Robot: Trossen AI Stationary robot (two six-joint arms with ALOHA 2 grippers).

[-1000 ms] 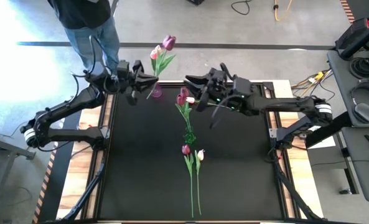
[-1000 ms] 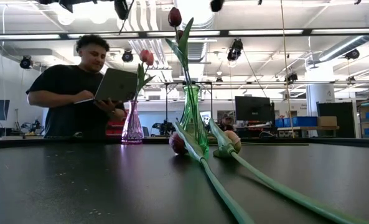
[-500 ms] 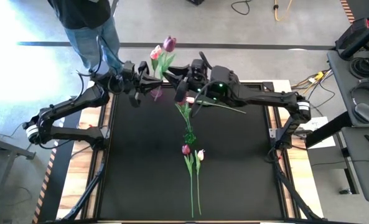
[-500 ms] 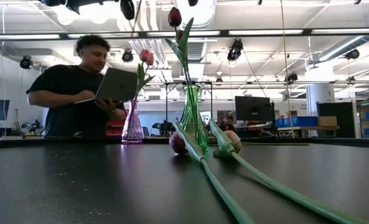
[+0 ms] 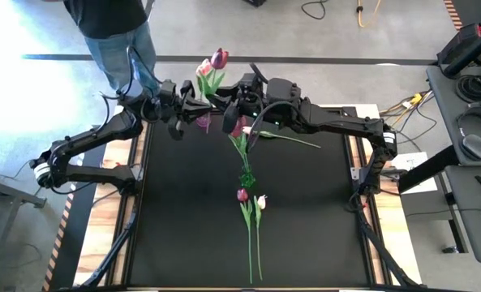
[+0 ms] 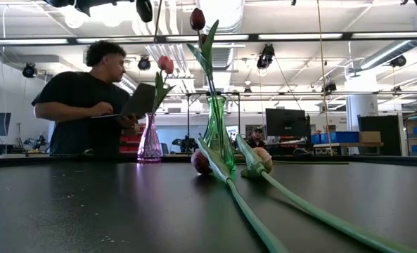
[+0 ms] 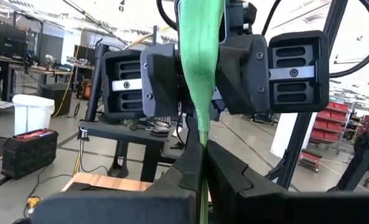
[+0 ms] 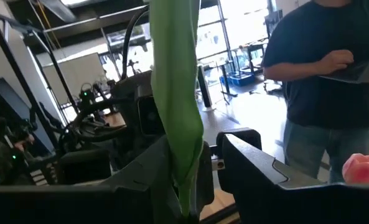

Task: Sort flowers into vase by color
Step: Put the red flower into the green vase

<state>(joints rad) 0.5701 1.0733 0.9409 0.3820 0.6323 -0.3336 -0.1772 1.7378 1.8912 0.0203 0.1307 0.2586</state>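
A purple vase (image 5: 203,122) stands at the table's far left. Above it rise a pink tulip (image 5: 201,70) and a dark magenta tulip (image 5: 219,57). My left gripper (image 5: 200,105) is shut on a green stem over this vase. My right gripper (image 5: 230,107) faces it closely and is still partly open around the same stem. A green vase (image 5: 246,176) holds dark red tulips (image 5: 238,126). One dark tulip (image 5: 242,195) and two pale tulips (image 5: 261,199) lie flat on the table. My left gripper pinches a green stem and leaf (image 7: 201,134) between its two fingers, which lie level across the stem from the table's left. The stem stands upright above the fingers. Which head it carries I cannot tell. My right gripper has a broad green leaf and stem (image 8: 183,155) between its two fingers (image 8: 249,165), coming level from the table's right. The flower is lifted clear of the table. Its bare stem (image 5: 293,140) hangs down below the grippers.
A person with a laptop (image 6: 88,98) stands beyond the far left edge. Two of the lying tulips' stems (image 5: 251,243) run toward the near edge. Bare black table (image 5: 175,219) lies to the left and right of them.
My right gripper has moved toward the far left, from over the table's far middle to right beside my left gripper and the purple vase. The stem pointing right lies still on the table, uncovered as the gripper moved away.
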